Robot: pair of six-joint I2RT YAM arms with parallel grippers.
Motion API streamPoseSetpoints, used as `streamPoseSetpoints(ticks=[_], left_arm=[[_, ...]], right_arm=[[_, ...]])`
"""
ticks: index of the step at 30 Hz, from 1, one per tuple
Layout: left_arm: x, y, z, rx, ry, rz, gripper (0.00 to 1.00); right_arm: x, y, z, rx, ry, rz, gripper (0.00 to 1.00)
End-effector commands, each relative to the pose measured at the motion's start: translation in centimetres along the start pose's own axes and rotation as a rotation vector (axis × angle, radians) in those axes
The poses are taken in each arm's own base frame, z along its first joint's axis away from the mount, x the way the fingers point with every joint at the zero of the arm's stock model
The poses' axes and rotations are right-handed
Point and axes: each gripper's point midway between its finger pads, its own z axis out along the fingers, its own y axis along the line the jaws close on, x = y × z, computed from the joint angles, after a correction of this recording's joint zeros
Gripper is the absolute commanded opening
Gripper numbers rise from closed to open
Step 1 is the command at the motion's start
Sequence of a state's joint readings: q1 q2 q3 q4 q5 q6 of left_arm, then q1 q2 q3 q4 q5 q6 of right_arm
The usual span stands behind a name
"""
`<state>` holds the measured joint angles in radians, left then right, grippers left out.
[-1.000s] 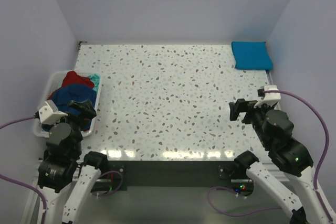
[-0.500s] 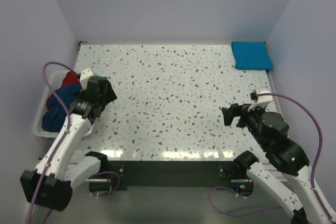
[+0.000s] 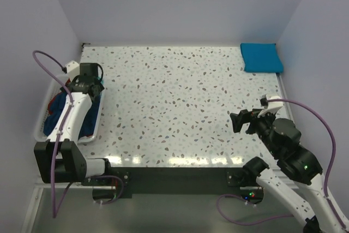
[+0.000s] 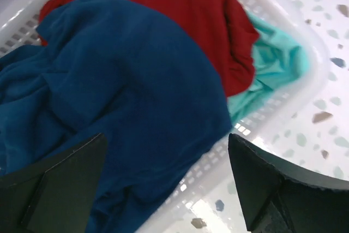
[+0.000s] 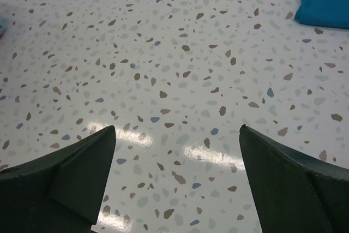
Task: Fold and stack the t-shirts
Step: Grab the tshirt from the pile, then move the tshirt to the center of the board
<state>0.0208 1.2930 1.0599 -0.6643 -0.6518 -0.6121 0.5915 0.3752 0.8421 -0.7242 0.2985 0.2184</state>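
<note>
Top view: left gripper (image 3: 90, 83) hovers over white slatted plastic basket (image 3: 39, 132) at 9 o'clock; folded turquoise-blue cloth tee (image 3: 260, 57) at 1 o'clock; right gripper (image 3: 240, 119) at 4 o'clock.
Left wrist: jaws wide, empty; navy blue cloth tee (image 4: 125, 96) overlaps red cloth tee (image 4: 202, 20) and teal cloth tee (image 4: 272, 64); risk is that a pinch grabs two tees or snags a slat, dragging the basket.
Right wrist: jaws wide, empty, over speckled table (image 5: 163, 53).

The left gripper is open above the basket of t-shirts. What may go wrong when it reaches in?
1. The navy t-shirt lies against the red t-shirt, so the left gripper may pinch both and lift two together.
2. The navy cloth sits bunched at the wall of the white basket; a pull might drag or tip the basket.
</note>
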Motion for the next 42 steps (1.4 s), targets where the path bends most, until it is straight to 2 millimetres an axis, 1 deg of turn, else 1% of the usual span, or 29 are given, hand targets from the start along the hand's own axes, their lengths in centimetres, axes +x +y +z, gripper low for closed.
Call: streamPoseSetpoints(ticks=[1, 3, 5, 9, 12, 13, 14, 15, 16, 17, 19, 21, 24, 25, 26, 27, 28, 30, 31, 32, 33, 34, 35, 36, 37, 38, 39, 40, 42], left_arm=[[0.6, 2.4, 1.4, -0.095, 0.022, -0.041, 0.98], [2.1, 4.0, 2.4, -0.146, 0.049, -0.047, 0.98], [2.7, 4.7, 3.0, -0.150, 0.058, -0.068, 0.97], [3.8, 4.5, 3.4, -0.130, 0.078, -0.056, 0.86], [4.1, 4.8, 3.5, -0.136, 0.078, -0.046, 0.60], [3.9, 4.8, 3.3, -0.136, 0.074, -0.042, 0.42], [3.7, 5.0, 3.1, -0.138, 0.071, -0.039, 0.32], [2.9, 5.0, 2.8, -0.133, 0.053, -0.047, 0.23], [2.2, 5.2, 2.2, -0.131, 0.033, -0.053, 0.07], [0.9, 5.0, 1.7, -0.117, 0.009, -0.055, 0.00], [-0.9, 4.8, 0.4, -0.090, -0.025, -0.059, 0.00], [-4.0, 4.0, -1.3, -0.045, -0.085, -0.074, 0.00], [-8.3, 1.3, -5.1, 0.071, -0.188, -0.079, 0.00], [-9.1, -0.9, -6.8, 0.142, -0.219, -0.056, 0.00], [-11.6, -2.2, -9.1, 0.203, -0.275, -0.064, 0.00], [-12.4, -3.7, -10.3, 0.251, -0.292, -0.055, 0.00], [-14.6, -5.9, -13.8, 0.363, -0.339, -0.065, 0.00], [-16.2, -9.0, -16.9, 0.482, -0.362, -0.046, 0.00], [-16.5, -11.4, -20.2, 0.597, -0.384, -0.027, 0.00], [-19.0, -11.9, -23.7, 0.677, -0.451, -0.046, 0.00], [-19.4, -13.4, -25.4, 0.739, -0.466, -0.032, 0.00], [-19.5, -15.1, -28.6, 0.863, -0.482, -0.023, 0.00], [-21.1, -15.2, -31.3, 0.937, -0.528, -0.034, 0.00], [-21.0, -16.5, -32.2, 0.984, -0.526, -0.018, 0.00], [-20.4, -17.6, -34.4, 1.071, -0.524, 0.009, 0.00], [-21.0, -17.8, -36.0, 1.114, -0.548, 0.012, 0.00], [-20.5, -18.7, -36.6, 1.135, -0.548, 0.036, 0.00], [-19.7, -19.3, -38.2, 1.181, -0.555, 0.060, 0.00], [-18.4, -20.0, -38.4, 1.191, -0.575, 0.126, 0.00]], right_arm=[[-0.1, -0.5, 0.1, 0.025, -0.016, -0.017, 0.98], [0.0, -0.7, 0.1, 0.033, -0.015, -0.021, 0.99], [0.2, -1.0, 0.1, 0.048, -0.014, -0.027, 0.98], [0.5, -1.3, 0.3, 0.067, -0.011, -0.024, 0.98], [0.5, -1.4, 0.4, 0.078, -0.013, -0.021, 0.98], [0.5, -1.4, 0.4, 0.077, -0.012, -0.022, 0.99], [0.5, -1.4, 0.3, 0.078, -0.011, -0.021, 0.98], [0.4, -1.5, 0.3, 0.080, -0.012, -0.023, 0.98], [0.4, -1.5, 0.3, 0.081, -0.013, -0.021, 0.99], [0.4, -1.6, 0.3, 0.089, -0.012, -0.022, 0.99], [0.4, -1.8, 0.3, 0.098, -0.012, -0.020, 0.98], [0.3, -1.9, 0.3, 0.107, -0.014, -0.016, 0.98], [0.2, -1.9, 0.4, 0.110, -0.015, -0.015, 0.98], [0.2, -1.9, 0.4, 0.111, -0.014, -0.015, 0.99], [0.2, -1.8, 0.5, 0.110, -0.008, -0.016, 0.98], [0.2, -1.8, 0.5, 0.112, -0.010, -0.016, 0.98], [0.1, -1.7, 0.6, 0.108, -0.006, -0.015, 0.98], [0.0, -1.6, 0.6, 0.105, -0.005, -0.014, 0.98], [-0.1, -1.6, 0.6, 0.103, -0.005, -0.015, 0.98], [-0.4, -1.5, 0.5, 0.100, -0.007, -0.014, 0.98], [-0.5, -1.5, 0.5, 0.102, -0.003, -0.016, 0.99], [-0.6, -1.5, 0.5, 0.102, -0.003, -0.014, 0.98], [-0.9, -1.4, 0.4, 0.100, -0.006, -0.015, 0.98], [-1.1, -1.5, 0.3, 0.106, -0.007, -0.016, 0.98], [-1.2, -1.5, 0.3, 0.107, -0.008, -0.019, 0.98], [-1.4, -1.6, 0.1, 0.107, -0.010, -0.023, 0.98], [-1.5, -1.6, 0.1, 0.108, -0.010, -0.023, 0.98], [-1.6, -1.6, 0.0, 0.111, -0.011, -0.025, 0.98], [-1.8, -1.7, -0.1, 0.118, -0.009, -0.025, 0.99]])
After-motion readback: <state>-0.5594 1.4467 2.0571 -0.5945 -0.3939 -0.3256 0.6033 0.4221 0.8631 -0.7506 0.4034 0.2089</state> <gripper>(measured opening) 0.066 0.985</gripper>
